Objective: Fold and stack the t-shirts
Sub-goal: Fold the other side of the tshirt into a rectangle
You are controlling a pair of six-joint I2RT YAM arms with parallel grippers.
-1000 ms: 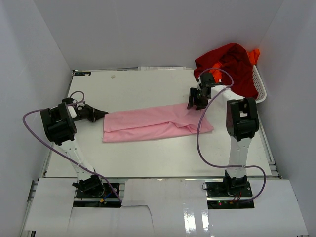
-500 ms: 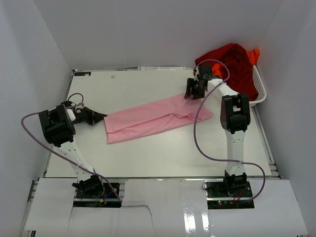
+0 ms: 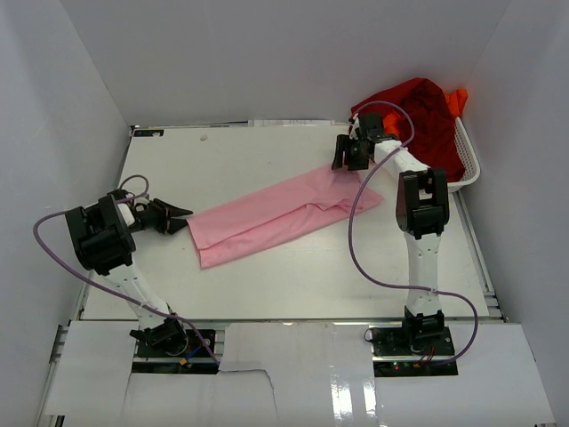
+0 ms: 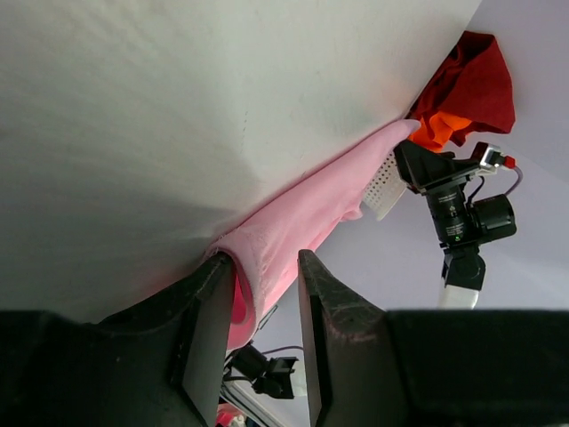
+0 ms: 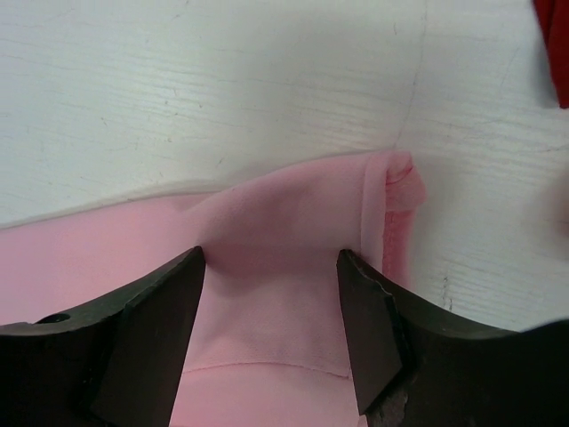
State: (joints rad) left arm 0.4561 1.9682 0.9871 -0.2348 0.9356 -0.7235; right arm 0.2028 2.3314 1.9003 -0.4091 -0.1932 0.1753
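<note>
The light pink t-shirt (image 3: 284,218) lies on the table as a long folded strip, slanting from near left to far right. My left gripper (image 3: 182,218) is open at the strip's left end. In the left wrist view (image 4: 265,262) the pink edge (image 4: 311,213) rests loosely against one finger. My right gripper (image 3: 348,165) is open over the strip's far right corner, its fingers straddling flat pink cloth (image 5: 284,205) without pinching it. The dark red t-shirt (image 3: 413,116) and the bright orange t-shirt (image 3: 458,100) are heaped at the back right.
A white mesh basket (image 3: 469,156) stands at the back right corner under the red and orange heap. White walls enclose the table on the left, back and right. Purple cables loop off both arms.
My left gripper went from shut to open, letting go of the pink strip's left end. My right gripper moved toward the back, and the strip swung from level to slanted.
</note>
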